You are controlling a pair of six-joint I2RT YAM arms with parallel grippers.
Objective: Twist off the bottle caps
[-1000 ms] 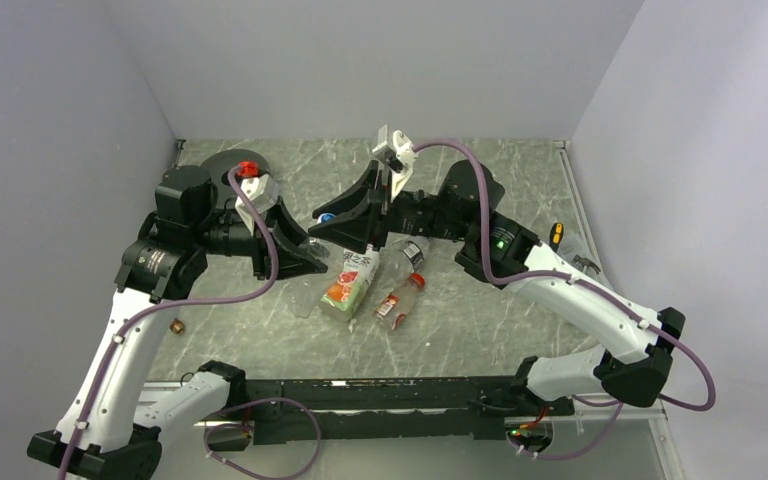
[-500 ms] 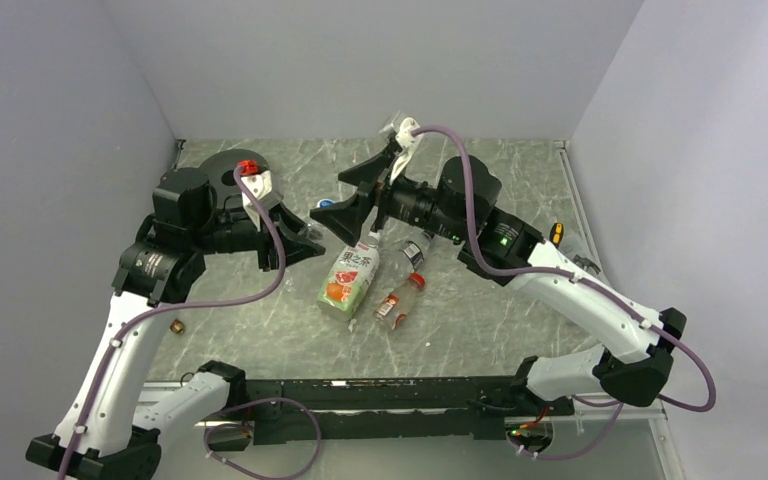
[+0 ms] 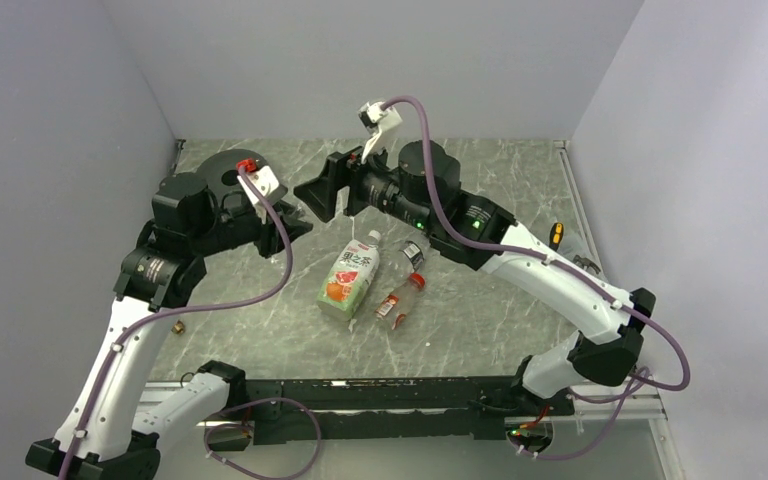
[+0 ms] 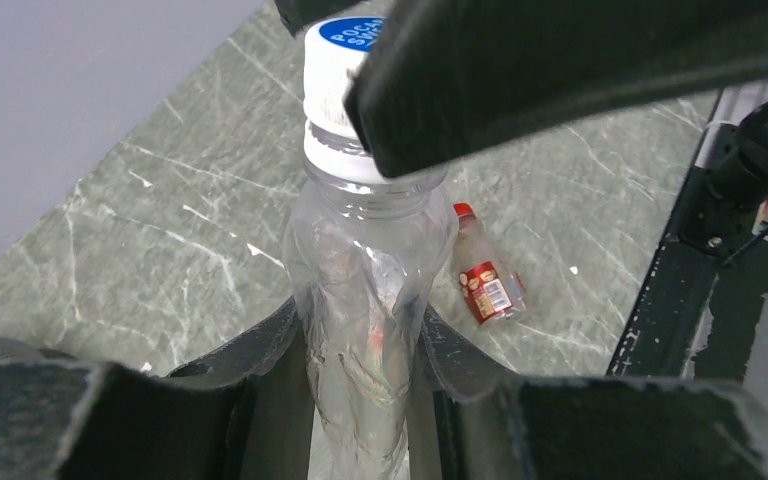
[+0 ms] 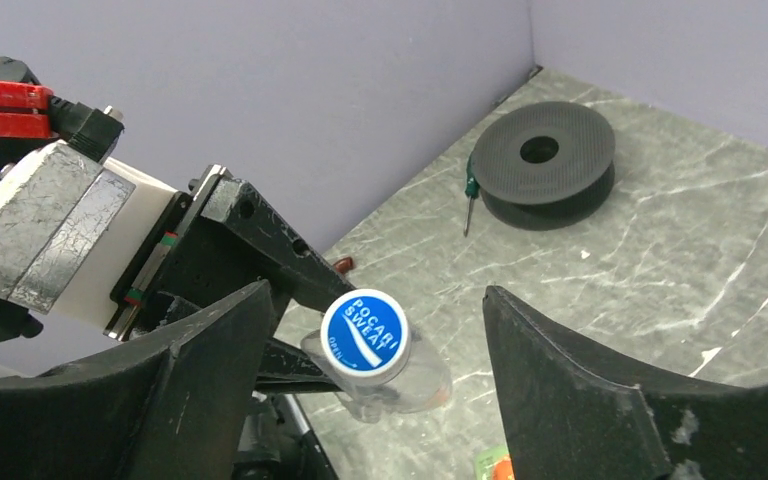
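My left gripper (image 4: 365, 350) is shut on a crumpled clear bottle (image 4: 365, 280) and holds it above the table. Its white cap with a blue top (image 5: 365, 332) sits on the neck. My right gripper (image 5: 375, 300) is open, its two fingers standing on either side of that cap without touching it. In the top view the two grippers, left (image 3: 295, 216) and right (image 3: 320, 190), meet at the back left and hide this bottle. A green-labelled bottle (image 3: 348, 275), a small red-labelled bottle (image 3: 400, 298) and a small clear bottle (image 3: 415, 250) lie on the table.
A large black disc with a hole (image 5: 545, 160) lies at the back left by the wall, a green-handled screwdriver (image 5: 470, 195) beside it. An orange-handled tool (image 3: 557, 233) lies at the right edge. A small brown object (image 3: 177, 326) lies near the left arm.
My right gripper was shut on the blue-topped cap and has opened off it. Both grippers have moved towards the back left, the clear bottle going with the left one.
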